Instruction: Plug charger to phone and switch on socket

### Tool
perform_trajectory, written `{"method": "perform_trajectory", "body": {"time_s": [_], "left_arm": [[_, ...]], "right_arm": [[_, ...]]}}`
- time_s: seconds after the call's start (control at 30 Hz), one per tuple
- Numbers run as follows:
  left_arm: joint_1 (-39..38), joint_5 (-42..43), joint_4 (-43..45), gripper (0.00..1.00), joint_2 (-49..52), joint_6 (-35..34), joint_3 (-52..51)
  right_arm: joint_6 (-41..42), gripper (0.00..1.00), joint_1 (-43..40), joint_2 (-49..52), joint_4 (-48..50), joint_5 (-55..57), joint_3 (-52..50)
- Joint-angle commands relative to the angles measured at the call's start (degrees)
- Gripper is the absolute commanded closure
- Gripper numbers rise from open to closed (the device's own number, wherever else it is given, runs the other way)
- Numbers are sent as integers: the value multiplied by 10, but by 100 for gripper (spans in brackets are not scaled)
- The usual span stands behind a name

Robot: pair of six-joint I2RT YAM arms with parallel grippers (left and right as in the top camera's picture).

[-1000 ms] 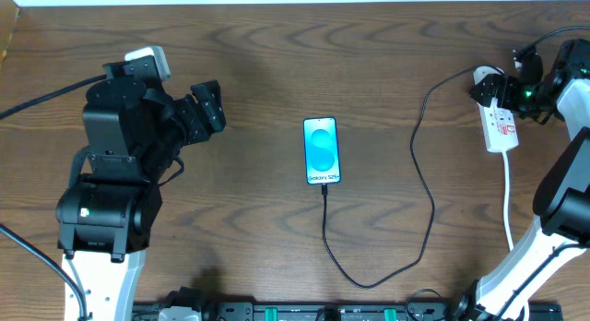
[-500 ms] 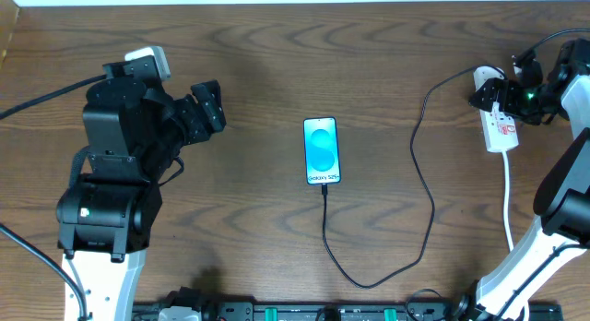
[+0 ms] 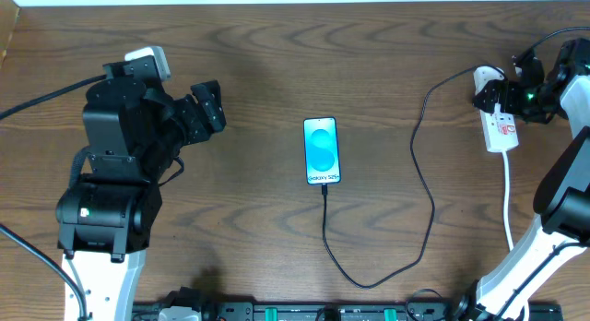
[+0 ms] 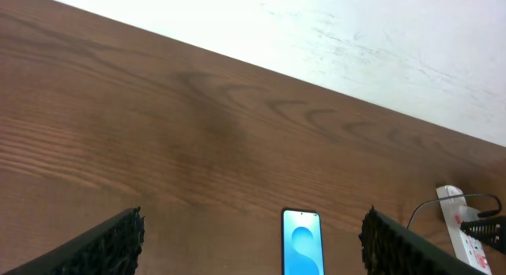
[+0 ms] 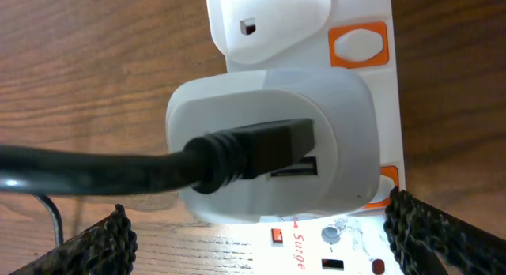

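Note:
The phone (image 3: 321, 151) lies flat mid-table with its blue screen lit; it also shows between the left fingers' tips as the phone (image 4: 303, 242). The charger cable (image 3: 426, 187) runs from the phone's lower edge, loops near the front and rises to a white adapter (image 5: 269, 148) plugged into the socket (image 3: 501, 127). My right gripper (image 3: 494, 92) hovers open just above the socket's far end, its fingertips (image 5: 431, 235) either side of the socket strip (image 5: 340, 243). An orange switch (image 5: 360, 44) sits beside the adapter. My left gripper (image 3: 208, 105) is open, far left of the phone, holding nothing.
The socket's white cord (image 3: 508, 201) runs toward the front right beside the right arm. The table's far edge meets a white wall (image 4: 356, 38). A rail with fittings (image 3: 304, 312) lines the front edge. The left arm's base (image 3: 101, 219) stands at front left.
The right gripper has shifted very slightly over the socket's far end. Phone, cable and left arm have not moved.

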Motion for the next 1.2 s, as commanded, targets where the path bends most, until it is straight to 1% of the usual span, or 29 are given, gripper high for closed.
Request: {"method": "perform_trajectory", "body": {"time_s": [0.0, 0.2, 0.77, 0.9, 1.17], "left_arm": [[0, -7, 0, 13, 0, 8, 4], [0, -7, 0, 13, 0, 8, 4], [0, -7, 0, 13, 0, 7, 4], [0, -7, 0, 13, 0, 7, 4], [0, -7, 0, 13, 0, 7, 4]], "right_arm": [[-10, 1, 4, 10, 5, -25, 7], [-9, 1, 4, 10, 7, -58, 7], [-17, 1, 6, 10, 6, -62, 5], [-15, 1, 6, 10, 6, -86, -2], [8, 1, 6, 10, 0, -87, -5]]}}
